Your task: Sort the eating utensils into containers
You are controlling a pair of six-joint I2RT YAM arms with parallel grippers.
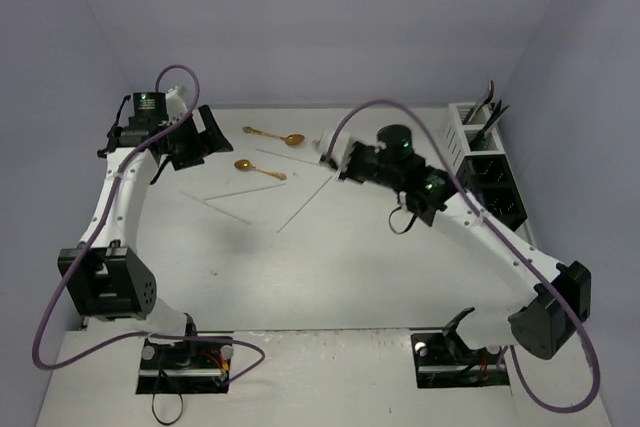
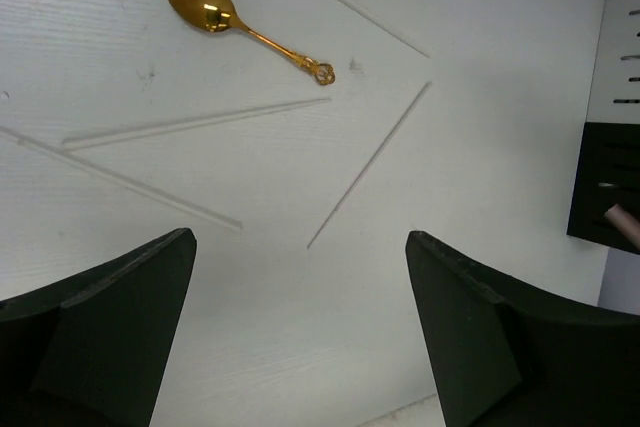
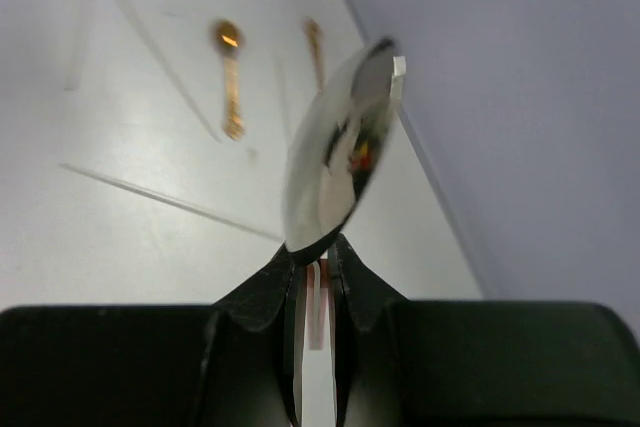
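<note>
My right gripper (image 1: 338, 160) is shut on a pink-handled silver spoon (image 3: 340, 147) and holds it above the table, bowl up, with the pink handle between the fingers (image 3: 355, 292). My left gripper (image 1: 197, 137) is open and empty above the table's far left, its fingers (image 2: 120, 297) wide apart. Two gold spoons (image 1: 275, 135) (image 1: 258, 169) lie at the far middle; both show in the left wrist view (image 2: 240, 27). Several pale chopsticks (image 1: 243, 190) (image 2: 195, 122) lie scattered below them. A white holder (image 1: 470, 132) and a black holder (image 1: 495, 187) stand at the far right.
Dark-handled utensils (image 1: 492, 102) stick up out of the white holder. A pink tip (image 2: 625, 222) shows in front of the black holder (image 2: 605, 187) in the left wrist view. Purple cables (image 1: 60, 287) loop over both arms. Lilac walls enclose the table at the back and sides.
</note>
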